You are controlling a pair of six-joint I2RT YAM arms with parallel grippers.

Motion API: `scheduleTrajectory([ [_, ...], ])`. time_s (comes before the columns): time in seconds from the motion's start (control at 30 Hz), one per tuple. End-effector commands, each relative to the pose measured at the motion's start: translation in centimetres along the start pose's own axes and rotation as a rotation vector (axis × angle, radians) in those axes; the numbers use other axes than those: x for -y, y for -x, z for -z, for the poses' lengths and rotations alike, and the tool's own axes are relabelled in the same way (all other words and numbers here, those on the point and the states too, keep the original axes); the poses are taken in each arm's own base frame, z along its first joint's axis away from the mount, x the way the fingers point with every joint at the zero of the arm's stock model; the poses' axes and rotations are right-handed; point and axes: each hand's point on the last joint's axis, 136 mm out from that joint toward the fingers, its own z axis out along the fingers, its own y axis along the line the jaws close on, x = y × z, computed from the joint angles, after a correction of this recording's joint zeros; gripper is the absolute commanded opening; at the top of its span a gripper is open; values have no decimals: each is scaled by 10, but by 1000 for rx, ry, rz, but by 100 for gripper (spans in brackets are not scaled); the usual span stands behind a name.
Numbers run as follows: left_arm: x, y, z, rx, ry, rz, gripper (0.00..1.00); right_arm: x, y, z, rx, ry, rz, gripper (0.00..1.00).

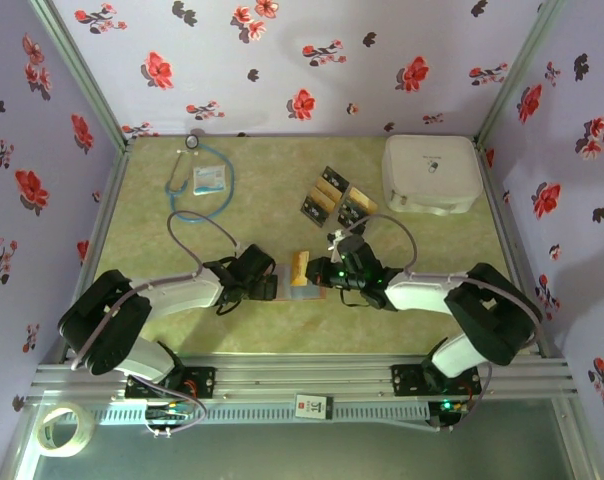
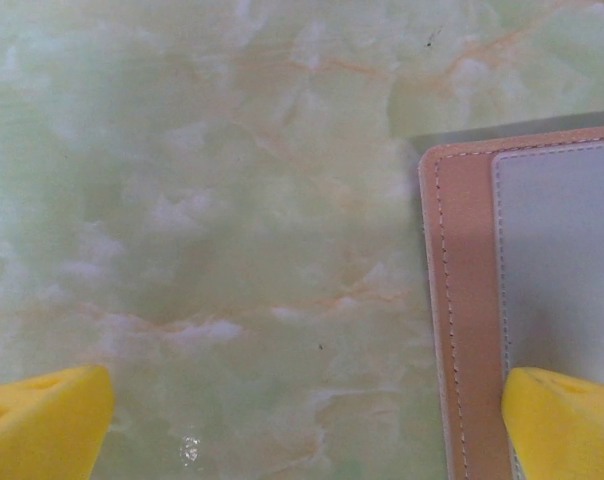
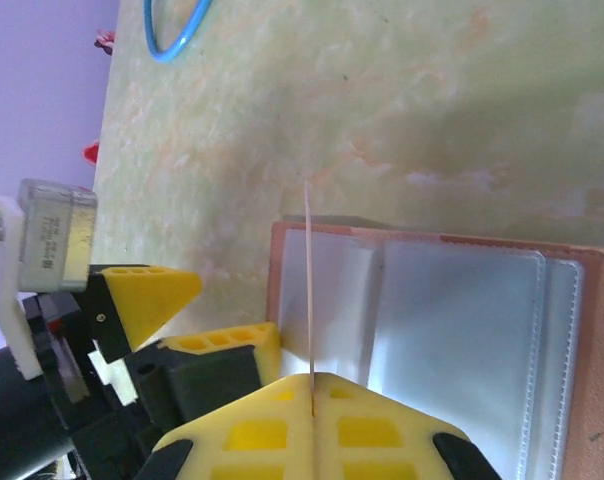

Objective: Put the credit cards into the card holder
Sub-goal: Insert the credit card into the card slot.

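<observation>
Card holder [image 1: 304,291] lies open between the grippers, one tan card [image 1: 299,268] pinched over it

The card holder rests flat on the green marbled table [image 1: 272,170], near the front edge and between the two arms. Its greyish inside with clear pockets faces up, framed by a reddish-brown stitched border.

The right gripper [image 3: 312,385] has its yellow fingers pressed together on the tan card. In the right wrist view the card shows edge-on as a thin line, standing upright over the holder's end pocket, close to the border on the left arm's side.

The left gripper [image 2: 307,425] is spread wide at that same end of the holder. One finger sits over the brown border and the other over bare table; whether the first one touches the leather I cannot tell.

The other credit cards [image 1: 327,192], tan and black, lie in a loose cluster farther back, just left of a white case [image 1: 432,172]. They are well apart from the holder
</observation>
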Motion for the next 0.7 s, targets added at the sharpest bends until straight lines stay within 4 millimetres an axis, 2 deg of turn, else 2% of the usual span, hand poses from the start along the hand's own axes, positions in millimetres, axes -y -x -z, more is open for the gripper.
scheduleTrajectory([
  [0.0, -14, -12, -1, -17, 60, -4, 100, -4, 4, -3, 29, 58, -20, 0],
  [0.67, -15, -14, -2, -20, 63, -3, 100, 13, -6, -14, 29, 77, -67, 0],
])
